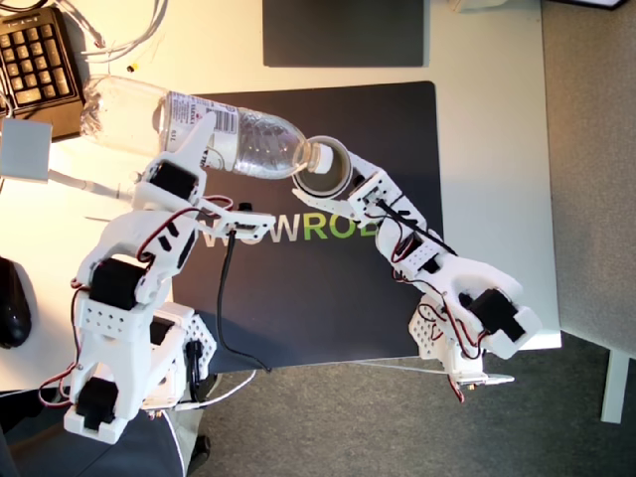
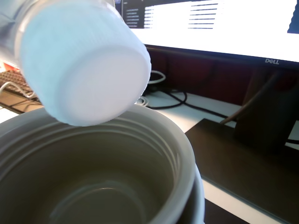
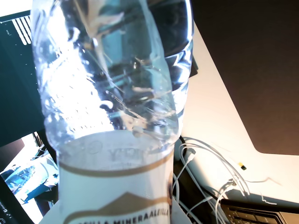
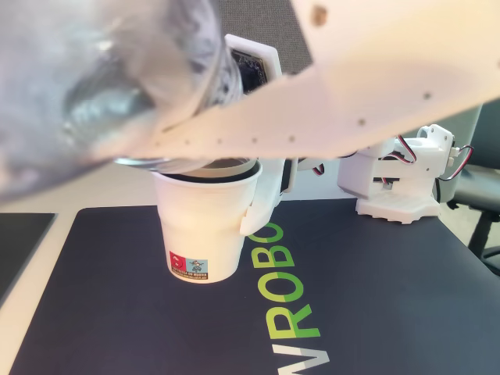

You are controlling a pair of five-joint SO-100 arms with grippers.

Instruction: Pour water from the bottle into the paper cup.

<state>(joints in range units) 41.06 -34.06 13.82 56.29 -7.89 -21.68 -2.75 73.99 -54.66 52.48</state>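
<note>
Bottle [image 1: 214, 129]: it hangs tipped over the black mat [image 1: 298, 308]. It runs from the exterior view's upper left, near the keyboard [image 1: 40, 60], down to the cup in the middle.
Bottle's neck: the white neck [image 1: 320, 156] points at the cup and sits right over its rim. In the second wrist view a white round cap [image 2: 84, 65] shows on this end, just above the cup's mouth.
Water [image 3: 112, 93]: clear, seen through the bottle wall. No water shows coming out.
Label: a white band [image 3: 114, 186] goes around the bottle.
My first gripper [image 1: 194, 149]: its jaws are closed around the bottle at the label band, holding it up in the air.
Paper cup [image 4: 207, 223]: it stands upright on the black mat, white outside with a small sticker [image 4: 190, 264] near the bottom.
Inside the cup [image 2: 93, 186]: dull olive-brown. I cannot tell if there is water in it.
My second gripper [image 1: 358, 184]: its jaws are closed on the paper cup's side, on the exterior view's right of the cup.
Mat words: big white and green letters [image 4: 293, 293] lie beside the cup.
</note>
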